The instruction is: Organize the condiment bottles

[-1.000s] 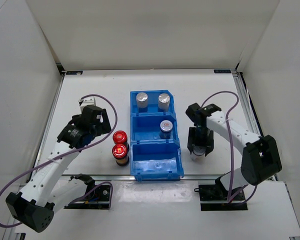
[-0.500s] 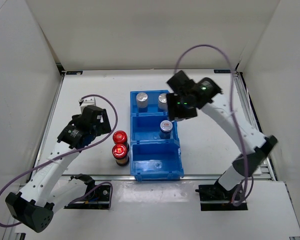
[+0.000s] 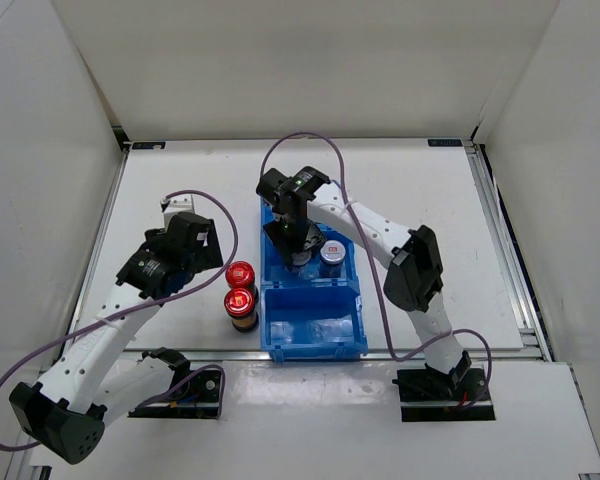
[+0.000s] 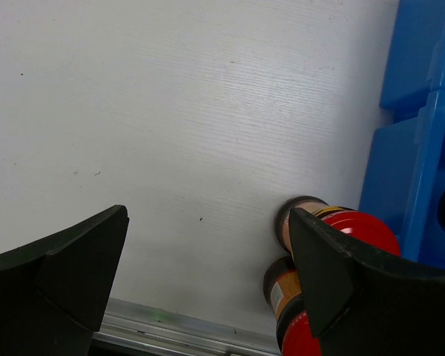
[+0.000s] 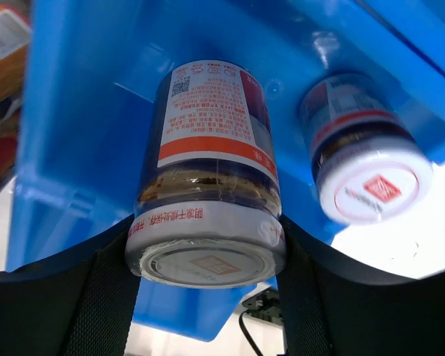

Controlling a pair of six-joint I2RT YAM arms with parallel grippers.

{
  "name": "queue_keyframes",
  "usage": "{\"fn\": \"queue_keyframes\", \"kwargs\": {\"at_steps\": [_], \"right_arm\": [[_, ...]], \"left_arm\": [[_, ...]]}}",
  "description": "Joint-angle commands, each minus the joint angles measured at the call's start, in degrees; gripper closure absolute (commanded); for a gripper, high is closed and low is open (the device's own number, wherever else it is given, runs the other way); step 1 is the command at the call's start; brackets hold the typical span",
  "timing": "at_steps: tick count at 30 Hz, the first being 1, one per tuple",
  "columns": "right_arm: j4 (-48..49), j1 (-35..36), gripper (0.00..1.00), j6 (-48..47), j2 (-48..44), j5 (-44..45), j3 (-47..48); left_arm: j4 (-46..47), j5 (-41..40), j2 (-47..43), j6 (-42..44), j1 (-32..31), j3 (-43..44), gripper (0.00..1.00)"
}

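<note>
overhead; two wrist close-ups near bin (image 3: 313,350)

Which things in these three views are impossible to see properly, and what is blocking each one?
- Top view: the right arm covers the far compartment of the blue bin, so its contents are hidden.
- Top view: the right gripper hides the white-capped bottle it grips.
- Left wrist view: the nearer red-capped bottle is cut off by the bottom edge and a finger of the left gripper.
</note>
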Motion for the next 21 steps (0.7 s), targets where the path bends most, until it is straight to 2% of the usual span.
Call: {"fn": "queue_keyframes", "kwargs": {"at_steps": [1,4,10,13,19,21], "right_arm": [[0.64,-0.53,1.00,-2.47,-0.23,-2.98,2.50],[1.43,-0.53,0.99,-3.09,0.48,-2.98,1.37],[3.45,-0.53,0.90,-4.31,3.73,-1.14,-0.57],[3.45,-0.53,0.79,-4.32,5.22,-1.14,-1.10],[4.07,-0.53,0.65,-4.85,6.37,0.61,-1.72],[4.59,-0.53,0.54,-4.85,6.89,0.62,-1.72]], "left_arm": [[-0.20,-1.88,-0.69,-0.19,-0.18,0.70,0.00],[-0.73,-1.88,-0.69,-0.20,-0.18,0.17,0.00],[-0.73,-1.88,-0.69,-0.20,-0.18,0.17,0.00],[-1.25,-1.88,-0.69,-0.20,-0.18,0.17,0.00],[-1.25,-1.88,-0.69,-0.20,-0.18,0.17,0.00],[-1.78,-1.88,-0.69,-0.20,-0.18,-0.35,0.00]]}}
